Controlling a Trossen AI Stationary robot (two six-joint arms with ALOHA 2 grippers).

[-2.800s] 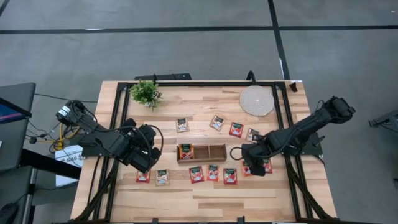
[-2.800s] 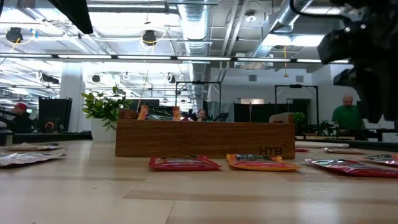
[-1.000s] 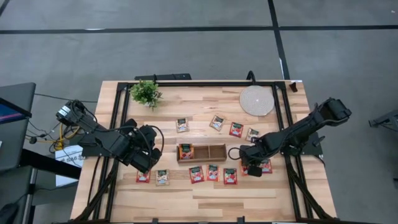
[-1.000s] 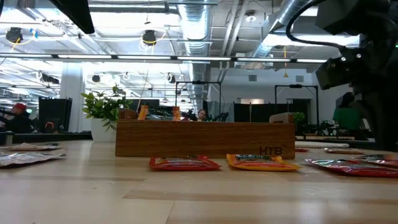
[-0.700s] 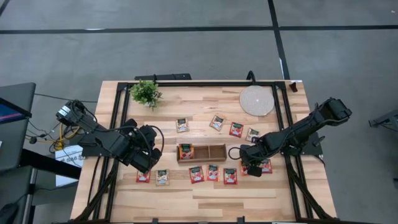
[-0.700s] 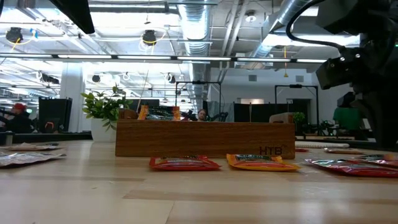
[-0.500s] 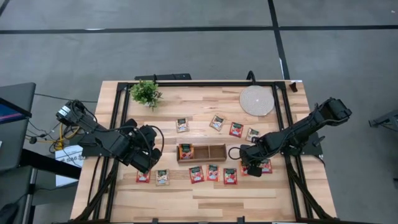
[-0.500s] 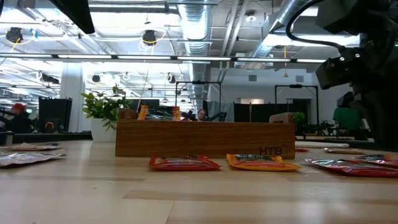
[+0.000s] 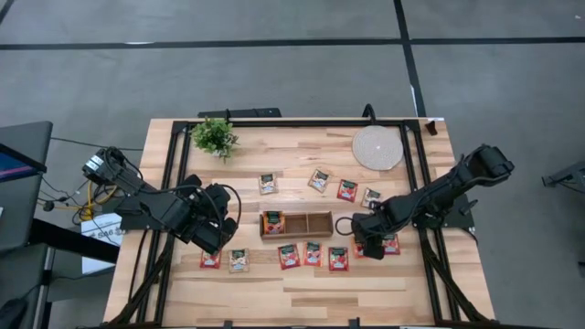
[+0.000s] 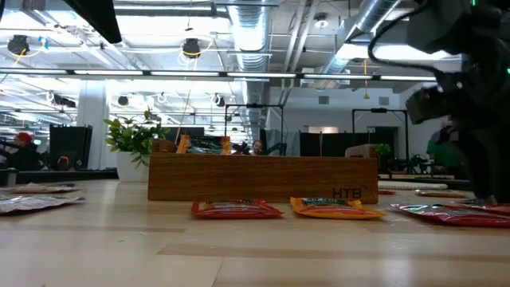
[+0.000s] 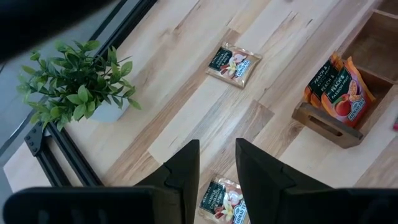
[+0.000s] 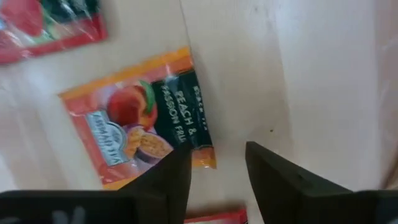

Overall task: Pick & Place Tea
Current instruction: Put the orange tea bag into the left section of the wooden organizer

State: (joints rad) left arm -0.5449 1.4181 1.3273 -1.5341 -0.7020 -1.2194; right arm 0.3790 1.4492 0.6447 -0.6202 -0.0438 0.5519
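Hovering right end effector (image 12: 214,177), fingers apart, empty, partly hiding orange sachet (image 12: 137,118); left end effector (image 11: 214,177) slightly parted.

Red and orange tea sachets (image 9: 313,254) with green print, brown tray (image 9: 319,223).

Bare wood along the near edge of the table (image 9: 302,297), below the front row of sachets (image 9: 313,254): open room there. Tray (image 9: 296,224) sits mid-table, walls stand up as a barrier; two right compartments unfilled, left one holds upright sachets. Plant (image 9: 214,137) blocks the far left corner, round coaster (image 9: 377,147) lies flat far right. Right claw (image 9: 363,245) low at the row's right end, just off an orange sachet (image 12: 140,124); left claw (image 9: 218,233) hangs left of the tray.
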